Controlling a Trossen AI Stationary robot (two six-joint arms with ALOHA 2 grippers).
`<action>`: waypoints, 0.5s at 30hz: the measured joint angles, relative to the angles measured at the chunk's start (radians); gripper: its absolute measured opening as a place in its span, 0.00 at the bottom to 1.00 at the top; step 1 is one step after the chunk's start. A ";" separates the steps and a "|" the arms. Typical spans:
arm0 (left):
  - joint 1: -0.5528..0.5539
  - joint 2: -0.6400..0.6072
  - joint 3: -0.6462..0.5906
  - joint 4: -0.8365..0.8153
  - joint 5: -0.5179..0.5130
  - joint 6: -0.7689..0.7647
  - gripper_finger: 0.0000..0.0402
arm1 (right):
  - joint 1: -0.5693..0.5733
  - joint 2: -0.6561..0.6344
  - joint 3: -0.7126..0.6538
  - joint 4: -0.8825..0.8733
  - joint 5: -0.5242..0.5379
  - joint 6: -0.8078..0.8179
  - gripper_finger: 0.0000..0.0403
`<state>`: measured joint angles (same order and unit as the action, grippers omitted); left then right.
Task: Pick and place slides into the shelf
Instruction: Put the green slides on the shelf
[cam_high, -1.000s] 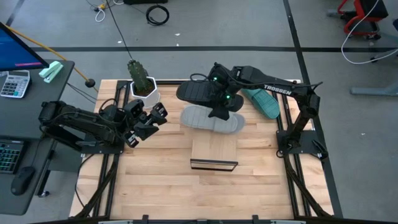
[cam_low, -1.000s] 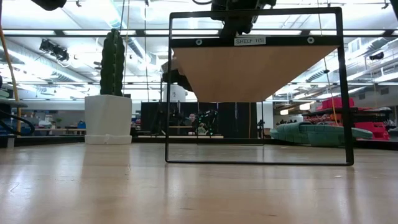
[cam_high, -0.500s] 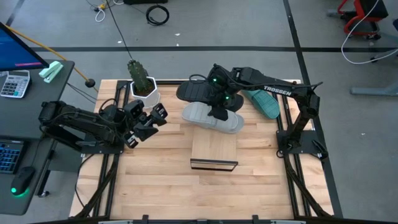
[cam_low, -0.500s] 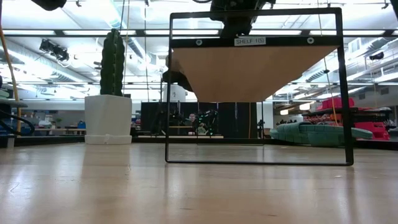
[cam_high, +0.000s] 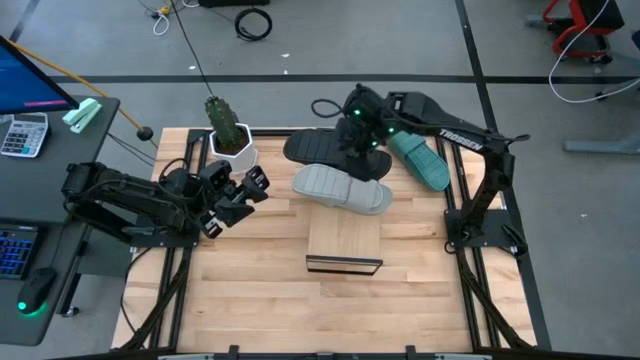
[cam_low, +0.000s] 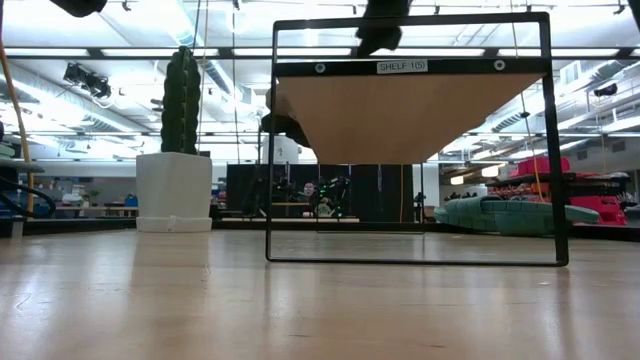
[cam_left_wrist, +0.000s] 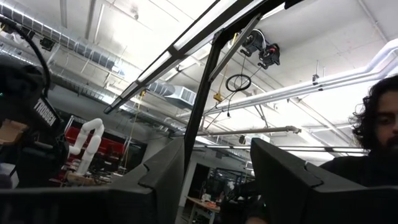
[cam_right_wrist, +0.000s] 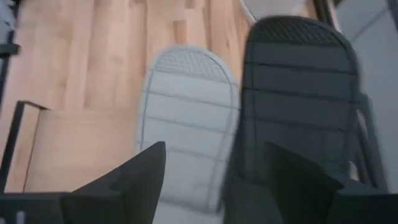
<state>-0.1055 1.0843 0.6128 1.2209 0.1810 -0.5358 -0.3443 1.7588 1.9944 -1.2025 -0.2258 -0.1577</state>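
Right claw (cam_right_wrist: 214, 168) lifted, open, empty

My left gripper (cam_left_wrist: 214, 177) points up at the ceiling, its two dark fingers (cam_left_wrist: 158, 177) apart with nothing between them. I see white pipes (cam_left_wrist: 323, 81), a hanging cable loop (cam_left_wrist: 236, 82) and a person's dark hair (cam_left_wrist: 379, 115) (at the edge).

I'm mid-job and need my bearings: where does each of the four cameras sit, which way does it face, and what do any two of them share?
High view: overhead, straight down on table; both arms, left gripper, right gripper open above black slide.
Low view: table height, level through shelf; an arm's tip dips in above the frame.
Left wrist view: tilted up at the ceiling; own fingers, a person at the edge.
Right wrist view: looks down; own fingers.
Shared: high and right wrist views show grey slide, black slide, shelf.
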 joint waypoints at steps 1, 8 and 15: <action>0.000 0.000 0.000 0.000 0.000 0.000 0.47 | 0.000 0.000 0.017 -0.034 0.011 0.001 0.67; 0.000 0.000 0.000 0.000 0.000 -0.001 0.48 | 0.005 -0.014 0.058 -0.231 0.018 0.037 0.67; 0.002 0.000 0.000 -0.006 0.000 -0.002 0.48 | 0.005 -0.082 0.058 -0.371 0.039 0.084 0.66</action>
<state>-0.1039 1.0843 0.6128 1.2144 0.1810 -0.5381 -0.3396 1.6764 2.0521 -1.5736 -0.1873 -0.0736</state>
